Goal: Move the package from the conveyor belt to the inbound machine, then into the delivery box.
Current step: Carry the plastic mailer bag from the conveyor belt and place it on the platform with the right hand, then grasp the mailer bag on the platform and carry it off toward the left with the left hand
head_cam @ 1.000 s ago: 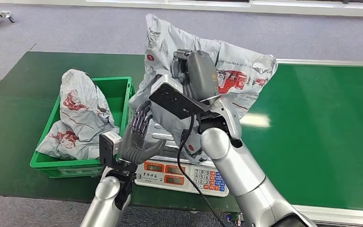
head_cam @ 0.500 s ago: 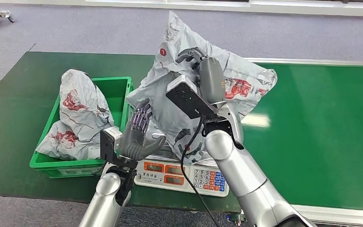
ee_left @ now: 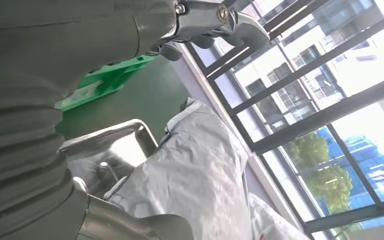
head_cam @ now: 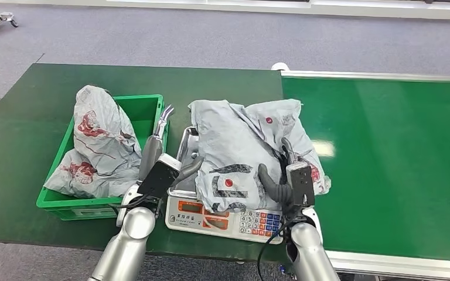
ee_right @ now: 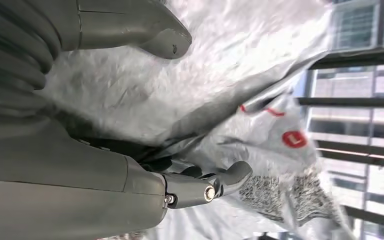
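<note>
I see the grey package lying flat and crumpled on the steel pan of the weighing scale, which sits at the near edge of the dark green tabletop. The package spills over the pan's right side toward the brighter green conveyor belt.

My right hand rests at the package's near right corner. In the right wrist view its thumb lies on top of the plastic and its dark fingers curl into a fold of it; I cannot tell whether they truly grip it or only press against it.

My left hand is just left of the scale, between the pan and the green delivery box. Its fingers are stretched out and apart, holding nothing, and the package is just beside them, not touching as far as I can see.

Another grey package leans inside the delivery box.

Half a second ago my right hand held the package up in the air above the scale; now it is down on the pan, and my left hand has turned from a raised open palm to a low, edge-on pose.
</note>
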`<state>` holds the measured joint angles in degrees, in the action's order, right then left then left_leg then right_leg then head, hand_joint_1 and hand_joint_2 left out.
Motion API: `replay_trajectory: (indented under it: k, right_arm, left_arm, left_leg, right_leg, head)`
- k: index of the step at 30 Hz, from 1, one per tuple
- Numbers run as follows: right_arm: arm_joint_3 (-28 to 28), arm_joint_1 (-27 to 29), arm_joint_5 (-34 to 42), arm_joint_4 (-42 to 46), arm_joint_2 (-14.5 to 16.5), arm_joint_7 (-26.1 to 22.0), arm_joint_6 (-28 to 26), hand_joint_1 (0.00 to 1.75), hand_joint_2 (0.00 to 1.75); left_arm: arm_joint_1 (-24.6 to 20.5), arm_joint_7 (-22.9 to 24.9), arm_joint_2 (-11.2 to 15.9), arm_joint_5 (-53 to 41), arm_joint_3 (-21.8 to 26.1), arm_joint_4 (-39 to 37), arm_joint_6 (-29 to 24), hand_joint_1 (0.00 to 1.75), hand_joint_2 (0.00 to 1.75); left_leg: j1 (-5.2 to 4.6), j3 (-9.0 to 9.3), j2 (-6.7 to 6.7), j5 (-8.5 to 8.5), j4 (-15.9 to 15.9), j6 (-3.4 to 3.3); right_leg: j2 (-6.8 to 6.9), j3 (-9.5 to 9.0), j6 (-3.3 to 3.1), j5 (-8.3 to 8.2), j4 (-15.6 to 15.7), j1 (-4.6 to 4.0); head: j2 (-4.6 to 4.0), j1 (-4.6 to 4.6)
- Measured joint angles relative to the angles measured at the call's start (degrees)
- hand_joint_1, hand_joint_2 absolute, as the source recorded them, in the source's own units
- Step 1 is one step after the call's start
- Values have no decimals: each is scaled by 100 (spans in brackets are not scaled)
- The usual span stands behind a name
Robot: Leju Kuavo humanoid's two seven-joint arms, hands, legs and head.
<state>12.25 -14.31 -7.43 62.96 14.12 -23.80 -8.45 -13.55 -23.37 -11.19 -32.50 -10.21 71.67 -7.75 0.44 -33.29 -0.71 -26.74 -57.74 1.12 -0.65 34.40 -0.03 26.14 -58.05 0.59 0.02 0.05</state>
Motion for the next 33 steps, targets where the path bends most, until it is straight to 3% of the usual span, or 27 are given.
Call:
replay_trajectory:
  k: [7,15,22,26,30,31,33]
  right_arm:
    - [-231,111,261,1,0,17,587,0,175]
    - [-298,144,380,3,4,-90,983,0,175]
    - [-299,143,390,3,4,-92,1027,0,175]
    - [-303,117,496,1,4,-100,1138,0,175]
    - [-334,133,688,-16,-12,-141,1209,0,175]
    - [-346,142,731,-19,-20,-150,1215,0,175]
    - [-358,147,797,-19,-32,-147,1217,0,175]
  left_arm:
    - [-384,-59,-5,-225,-282,-171,395,0,175]
    - [-1754,-437,-276,-910,-997,-2184,1109,0,175]
    - [-2181,-594,-392,-998,-1201,-3066,1278,0,175]
    - [-2486,-997,-451,-1475,-1615,-3627,2308,0,175]
    - [-2858,-768,-516,-2060,-2322,-4327,3116,0,175]
    - [-2980,-718,-513,-2099,-2460,-4456,3287,12,175]
    - [-3190,-676,-495,-2116,-2676,-4660,3549,99,175]
  left_leg:
    - [0,6,1,9,-1,1]
    - [-5,8,13,14,-6,-4]
    - [-3,8,23,14,-5,-3]
    - [-4,6,22,15,-5,-4]
    - [-5,3,21,15,-6,-6]
    - [-5,5,14,16,-6,-7]
    - [-4,12,1,16,-5,-8]
  right_leg:
    - [0,-5,0,-5,0,0]
    - [-13,-6,1,-21,0,4]
    - [-22,0,0,-22,0,3]
    - [-21,-1,1,-22,0,4]
    - [-18,-7,4,-24,0,5]
    - [-13,-13,5,-24,0,5]
    - [0,-27,6,-22,0,5]
  head:
    - [0,-1]
    - [0,1]
    - [0,-1]
    - [0,1]
    - [0,0]
    - [0,1]
    - [0,0]
